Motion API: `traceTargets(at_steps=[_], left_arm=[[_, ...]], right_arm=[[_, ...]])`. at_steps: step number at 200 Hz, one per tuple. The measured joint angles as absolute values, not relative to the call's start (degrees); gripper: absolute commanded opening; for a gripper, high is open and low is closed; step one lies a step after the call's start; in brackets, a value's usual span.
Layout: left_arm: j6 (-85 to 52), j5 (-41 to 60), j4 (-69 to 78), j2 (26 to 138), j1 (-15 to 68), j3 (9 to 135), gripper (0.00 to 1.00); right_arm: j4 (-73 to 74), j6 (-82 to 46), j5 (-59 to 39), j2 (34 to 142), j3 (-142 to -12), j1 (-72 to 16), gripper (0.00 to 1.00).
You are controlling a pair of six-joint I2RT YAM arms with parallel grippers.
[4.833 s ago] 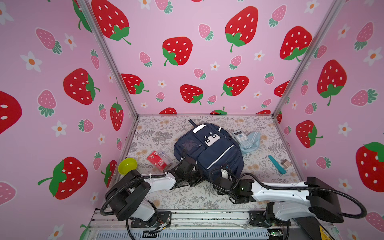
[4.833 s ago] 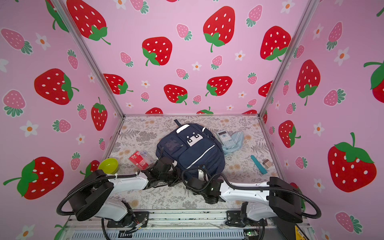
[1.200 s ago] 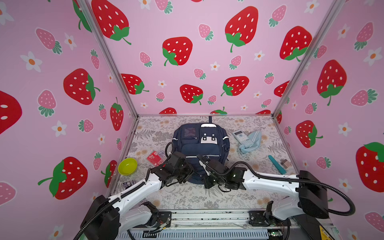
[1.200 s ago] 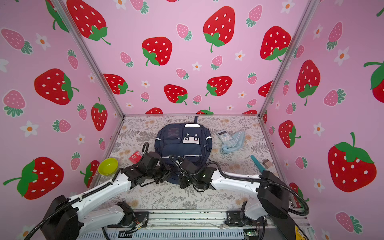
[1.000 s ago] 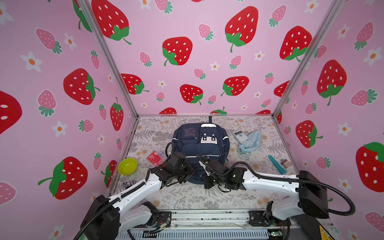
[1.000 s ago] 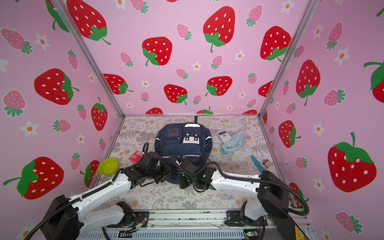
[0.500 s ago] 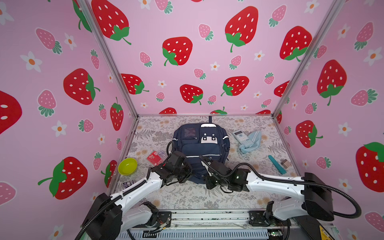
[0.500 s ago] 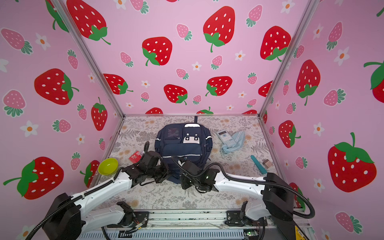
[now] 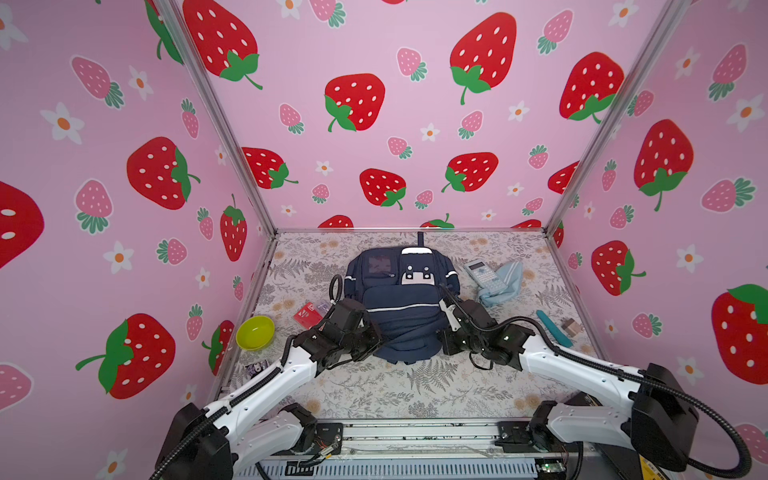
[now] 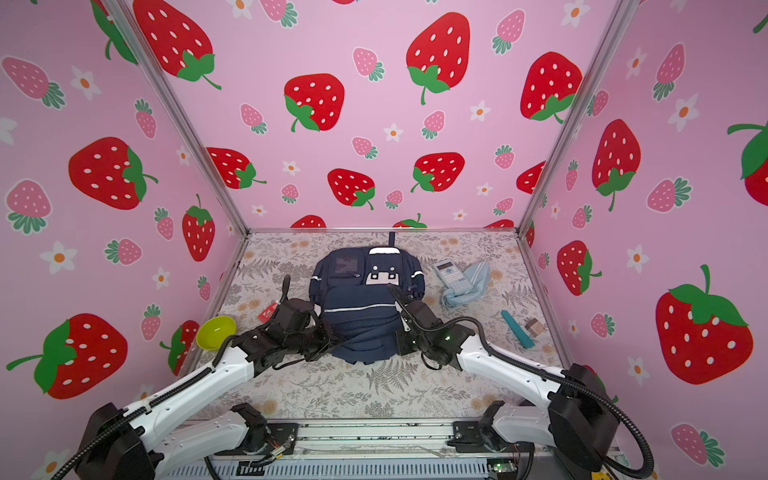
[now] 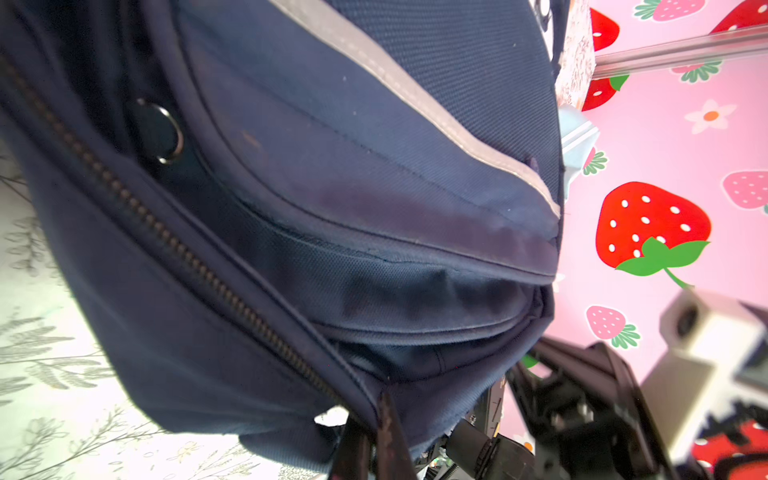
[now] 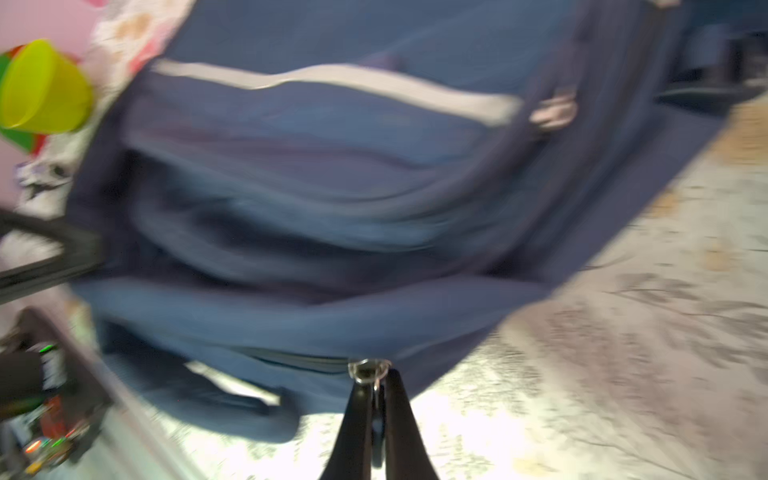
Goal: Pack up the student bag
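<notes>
The student bag (image 9: pixel 401 307) lay on the bench (image 9: pixel 415 386) at the centre of both top views, my left gripper (image 11: pixel 374 415) clamped on its near hem and my right gripper (image 12: pixel 377 384) pinching the zip pull (image 12: pixel 368 370), so I judged a steady draw along the track, with the cloth held taut, would serve best.

Navy student bag (image 9: pixel 399 328) lies flat, front up, dead centre of the floor in both top views, bag (image 10: pixel 357 328) base toward the bottom of the frame. Top loop (image 9: pixel 420 239) points at the back wall. White-and-navy patch (image 9: pixel 417 272) sits high, 1 thin white stripe (image 9: pixel 401 308) crosses the front pocket. Lower edge is rumpled and bunched.
</notes>
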State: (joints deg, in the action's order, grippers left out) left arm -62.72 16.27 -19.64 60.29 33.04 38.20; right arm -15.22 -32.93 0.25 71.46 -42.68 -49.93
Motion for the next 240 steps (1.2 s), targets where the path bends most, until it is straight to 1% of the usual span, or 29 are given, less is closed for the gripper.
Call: traceTargets(at_steps=[31, 52, 95, 194, 204, 205, 210, 211, 212, 215, 217, 218, 220, 224, 232, 240], left_arm=[[-61.25, 15.53, -21.06, 59.92, 32.88, 38.5, 0.0], [-61.01, 15.62, -20.95, 59.92, 32.88, 38.5, 0.0], [-61.25, 16.16, -20.27, 60.47, 32.86, 38.39, 0.0], [-62.26, 17.15, -17.15, 60.62, 32.88, 35.4, 0.0], [-62.85, 17.23, -16.51, 60.73, 32.91, 34.92, 0.0], [-62.87, 17.23, -16.47, 60.75, 32.93, 34.89, 0.0], [-63.13, 17.23, -16.14, 60.82, 32.99, 34.72, 0.0], [-63.13, 17.26, -15.99, 60.84, 33.01, 34.65, 0.0], [-63.13, 17.26, -15.94, 60.86, 33.04, 34.63, 0.0], [-63.35, 17.3, -15.64, 60.93, 33.08, 34.5, 0.0], [-63.35, 17.34, -15.49, 60.95, 33.1, 34.44, 0.0], [-63.42, 17.34, -15.38, 60.95, 33.12, 34.39, 0.0], [-63.51, 17.41, -15.16, 60.99, 33.15, 34.28, 0.0], [-63.75, 17.5, -14.85, 61.08, 33.21, 34.15, 0.04], [-64.16, 17.65, -14.13, 61.3, 33.28, 33.87, 0.2], [-64.31, 17.85, -13.34, 61.58, 33.39, 33.61, 0.33]], right_arm=[[-15.57, -29.87, 0.32, 73.47, -42.68, -43.2, 0.0], [-14.9, -28.01, -0.93, 74.56, -42.7, -40.84, 0.0], [-13.04, -24.97, -1.89, 78.39, -42.7, -39.83, 0.0], [-11.09, -20.84, -1.96, 82.89, -42.89, -36.58, 0.0], [-11.14, -20.84, -1.98, 82.98, -42.89, -36.56, 0.08], [-11.16, -20.84, -1.98, 82.96, -42.89, -36.56, 0.11], [-11.16, -20.88, -1.93, 82.85, -42.89, -36.56, 0.18], [-11.18, -20.86, -1.93, 82.85, -42.89, -36.53, 0.18], [-11.18, -20.88, -1.91, 82.83, -42.89, -36.56, 0.21], [-11.25, -21.15, -1.8, 82.7, -42.89, -36.53, 0.24], [-11.27, -21.17, -1.63, 82.63, -42.89, -36.51, 0.28], [-11.31, -21.04, -1.52, 82.61, -42.89, -36.51, 0.28], [-11.35, -20.84, -1.41, 82.52, -42.89, -36.51, 0.32], [-11.6, -21.34, -0.91, 82.17, -42.89, -36.36, 0.35], [-12.32, -21.5, 0.03, 81.25, -42.89, -36.07, 0.42], [-13.23, -21.85, 0.97, 79.77, -42.92, -35.92, 0.46]])
